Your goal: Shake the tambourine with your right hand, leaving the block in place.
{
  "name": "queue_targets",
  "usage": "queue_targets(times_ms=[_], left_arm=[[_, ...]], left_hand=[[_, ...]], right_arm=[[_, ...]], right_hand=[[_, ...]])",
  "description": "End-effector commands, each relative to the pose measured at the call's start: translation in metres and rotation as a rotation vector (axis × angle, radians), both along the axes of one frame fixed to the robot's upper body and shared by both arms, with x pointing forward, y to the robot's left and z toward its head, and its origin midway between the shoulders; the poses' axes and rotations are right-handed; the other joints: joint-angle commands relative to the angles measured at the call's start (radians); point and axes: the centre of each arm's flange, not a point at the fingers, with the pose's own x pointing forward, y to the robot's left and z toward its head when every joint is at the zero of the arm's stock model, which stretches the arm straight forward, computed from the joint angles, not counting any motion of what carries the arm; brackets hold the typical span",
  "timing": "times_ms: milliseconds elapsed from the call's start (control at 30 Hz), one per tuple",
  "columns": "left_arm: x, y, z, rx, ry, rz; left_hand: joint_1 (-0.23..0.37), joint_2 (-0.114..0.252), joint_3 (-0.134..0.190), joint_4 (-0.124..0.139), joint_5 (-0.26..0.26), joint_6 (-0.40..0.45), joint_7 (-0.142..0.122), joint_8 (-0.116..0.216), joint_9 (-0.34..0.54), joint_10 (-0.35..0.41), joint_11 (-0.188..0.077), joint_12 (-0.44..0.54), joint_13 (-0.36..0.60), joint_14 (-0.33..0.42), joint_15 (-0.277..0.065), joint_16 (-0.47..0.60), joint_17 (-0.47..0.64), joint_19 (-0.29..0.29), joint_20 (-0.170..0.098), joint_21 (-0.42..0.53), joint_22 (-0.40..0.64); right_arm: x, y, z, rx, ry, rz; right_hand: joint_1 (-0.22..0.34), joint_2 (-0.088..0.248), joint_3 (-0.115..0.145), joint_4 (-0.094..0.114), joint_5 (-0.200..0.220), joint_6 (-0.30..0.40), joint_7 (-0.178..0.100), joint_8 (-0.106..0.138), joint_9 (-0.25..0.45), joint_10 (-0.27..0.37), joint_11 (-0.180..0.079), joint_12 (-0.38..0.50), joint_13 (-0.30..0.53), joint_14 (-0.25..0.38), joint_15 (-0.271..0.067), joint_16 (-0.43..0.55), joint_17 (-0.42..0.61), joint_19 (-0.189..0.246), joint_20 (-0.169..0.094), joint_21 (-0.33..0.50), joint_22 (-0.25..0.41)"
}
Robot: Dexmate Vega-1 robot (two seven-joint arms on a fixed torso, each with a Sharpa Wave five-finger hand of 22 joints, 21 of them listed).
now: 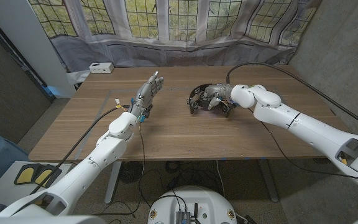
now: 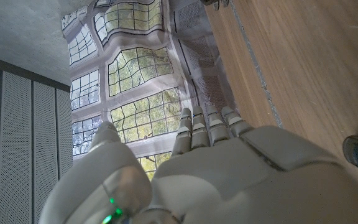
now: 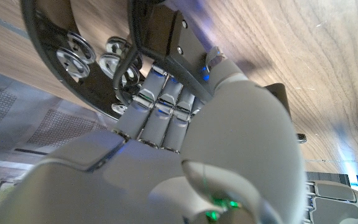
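A black tambourine (image 1: 197,100) with silver jingles sits at the middle right of the wooden table (image 1: 179,134). My right hand (image 1: 219,95) reaches over it from the right, and its fingers curl around the rim. In the right wrist view my fingers (image 3: 160,115) wrap the black frame (image 3: 160,37) next to the jingles (image 3: 73,55). My left hand (image 1: 146,94) stands raised over the table's left middle, fingers apart and pointing away, holding nothing. The left wrist view shows the palm side of that hand (image 2: 229,168) with its fingers straight.
A small white box (image 1: 100,67) stands at the table's far left corner. A printed window curtain (image 1: 185,25) hangs behind the far edge. Faint tape marks (image 1: 117,99) lie on the wood near my left hand. A black cable (image 1: 272,68) arcs over my right arm.
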Motion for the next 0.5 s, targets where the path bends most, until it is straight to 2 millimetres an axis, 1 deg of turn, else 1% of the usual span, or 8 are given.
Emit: queue_targets(times_ms=[33,500], left_arm=[[-0.0002,0.0013,-0.0014,-0.008,0.001,0.005],[0.0008,0.0031,-0.0043,-0.017,0.006,0.009]], left_hand=[[-0.006,-0.001,0.003,-0.003,-0.001,0.003,-0.006,-0.003,0.002,0.001,-0.003,-0.002,0.002,-0.004,0.0,0.0,0.002,-0.007,0.003,-0.004,0.004],[-0.007,-0.002,0.004,-0.003,-0.001,0.004,-0.005,-0.002,0.002,0.001,-0.001,-0.001,0.002,-0.005,0.001,0.0,0.002,-0.007,0.004,-0.004,0.004]], right_arm=[[0.0116,0.0032,-0.0024,-0.004,0.023,-0.003],[0.0204,0.0043,-0.0046,-0.009,0.027,-0.008]], right_hand=[[0.048,0.06,0.011,0.005,0.005,0.1,-0.094,0.003,0.001,-0.006,0.005,-0.002,0.005,0.007,-0.075,0.004,0.003,-0.006,-0.011,0.007,0.004],[0.047,0.061,0.012,0.005,0.005,0.097,-0.093,0.002,0.002,-0.012,0.002,-0.002,0.006,0.003,-0.074,0.002,0.007,-0.01,-0.01,0.012,0.003]])
